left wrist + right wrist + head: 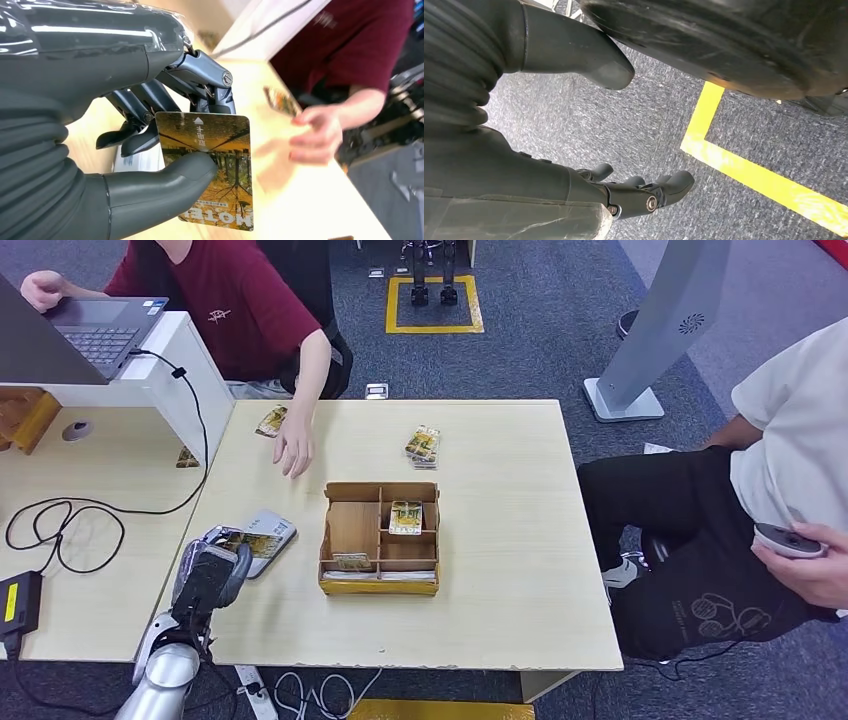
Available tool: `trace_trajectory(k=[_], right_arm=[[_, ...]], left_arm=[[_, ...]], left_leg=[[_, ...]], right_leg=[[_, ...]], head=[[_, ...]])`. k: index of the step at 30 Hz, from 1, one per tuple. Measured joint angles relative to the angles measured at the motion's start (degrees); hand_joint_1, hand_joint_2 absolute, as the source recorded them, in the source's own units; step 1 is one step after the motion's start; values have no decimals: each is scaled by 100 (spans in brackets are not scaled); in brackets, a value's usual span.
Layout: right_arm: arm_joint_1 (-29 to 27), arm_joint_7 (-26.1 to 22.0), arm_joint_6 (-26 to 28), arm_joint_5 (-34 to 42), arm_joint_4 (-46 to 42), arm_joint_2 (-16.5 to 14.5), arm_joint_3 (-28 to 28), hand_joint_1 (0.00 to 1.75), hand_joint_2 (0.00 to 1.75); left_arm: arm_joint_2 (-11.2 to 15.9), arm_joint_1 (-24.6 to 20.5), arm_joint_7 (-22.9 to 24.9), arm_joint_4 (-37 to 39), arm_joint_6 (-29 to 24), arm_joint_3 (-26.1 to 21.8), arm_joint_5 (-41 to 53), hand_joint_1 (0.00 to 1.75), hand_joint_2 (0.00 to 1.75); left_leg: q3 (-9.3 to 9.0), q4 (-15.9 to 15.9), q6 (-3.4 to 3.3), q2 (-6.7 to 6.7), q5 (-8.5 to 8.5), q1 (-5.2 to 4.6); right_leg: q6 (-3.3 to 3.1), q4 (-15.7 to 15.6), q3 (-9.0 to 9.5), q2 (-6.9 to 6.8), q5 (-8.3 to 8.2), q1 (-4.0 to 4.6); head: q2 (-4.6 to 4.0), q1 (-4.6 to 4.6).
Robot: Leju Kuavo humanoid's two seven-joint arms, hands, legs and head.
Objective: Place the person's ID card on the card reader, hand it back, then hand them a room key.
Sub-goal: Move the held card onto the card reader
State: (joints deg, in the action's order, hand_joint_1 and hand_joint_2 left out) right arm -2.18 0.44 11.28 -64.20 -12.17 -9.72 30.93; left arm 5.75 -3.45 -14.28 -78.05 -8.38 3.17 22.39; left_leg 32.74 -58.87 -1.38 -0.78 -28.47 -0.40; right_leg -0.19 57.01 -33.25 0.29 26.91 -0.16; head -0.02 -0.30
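The card (210, 165), printed with an autumn scene, is pinched between thumb and fingers of the left hand (212, 570), above the grey card reader (268, 536) at the worktop's (500, 570) near-left edge. The right hand (639, 192) hangs over carpet, fingers apart, holding nothing. A person's hand (293, 448) hovers over the worktop beyond; a wooden organiser (380, 538) stands mid-worktop.

The left hand (212, 575) hangs over the tabletop's (500, 540) near left corner, just above the grey card reader (268, 532). Beyond it, a person's hand (293, 450) hovers over the tabletop, blocking the far left side. The wooden divided tray (380, 537) stands to the right, near the middle. Between tray and reader runs a bare strip of tabletop. A card stack (423, 446) lies beyond the tray.
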Motion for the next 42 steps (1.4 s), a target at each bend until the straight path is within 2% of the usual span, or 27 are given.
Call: trace_trajectory(k=[3, 6, 15, 24, 28, 32, 37, 42], right_arm=[[-31, 0, 25, 5, -31, -17, 24, 0, 175], [-55, 2, 72, 2, -54, -39, 75, 0, 175], [-83, 50, 98, -176, -95, -87, 178, 0, 175], [-39, 114, 73, -350, -96, -103, 243, 0, 175], [-27, 134, 74, -384, -95, -107, 258, 0, 175], [-27, 149, 83, -404, -92, -108, 279, 0, 175], [-30, 145, 86, -407, -90, -108, 293, 0, 175], [-31, 127, 86, -415, -85, -108, 336, 0, 175]], left_arm=[[-4, -104, 309, 17, 374, 0, -327, 175, 175], [10, -275, 560, 139, 410, 0, -383, 175, 175], [16, -1082, 993, 1004, -341, 10, 112, 175, 175], [8, -1905, 1164, 2204, -636, 84, 457, 175, 175], [8, -1972, 991, 2503, -528, 83, 247, 175, 175], [25, -1968, 872, 2527, -182, 83, -103, 175, 175], [128, -1863, 850, 2271, 428, 81, -738, 175, 175], [284, -1702, 846, 1889, 760, 66, -1187, 175, 175]], left_leg=[[0, 0, 0, 1, 0, 0], [0, 0, 0, 1, 1, 1], [-1, 0, 1, 1, 2, 1], [-1, -1, 1, -1, 2, 0], [-1, 0, 1, -2, 2, 0], [0, 0, 1, -1, 2, 1], [0, 0, 1, -2, 2, 2], [0, 0, 1, -1, 2, 2]], right_leg=[[0, 0, 0, -1, 0, 0], [-1, 1, 0, -1, -1, 1], [-2, 3, 1, -1, -2, 1], [-1, 3, 1, 2, -3, 0], [-2, 3, 0, 4, -3, 0], [-2, 3, 1, 3, -2, 0], [-2, 4, 1, 4, -2, 1], [-2, 5, 1, 3, -2, 1]], head=[[0, 0], [0, -1], [0, 0], [0, 0], [0, 0], [0, 0], [0, 0], [0, -1]])
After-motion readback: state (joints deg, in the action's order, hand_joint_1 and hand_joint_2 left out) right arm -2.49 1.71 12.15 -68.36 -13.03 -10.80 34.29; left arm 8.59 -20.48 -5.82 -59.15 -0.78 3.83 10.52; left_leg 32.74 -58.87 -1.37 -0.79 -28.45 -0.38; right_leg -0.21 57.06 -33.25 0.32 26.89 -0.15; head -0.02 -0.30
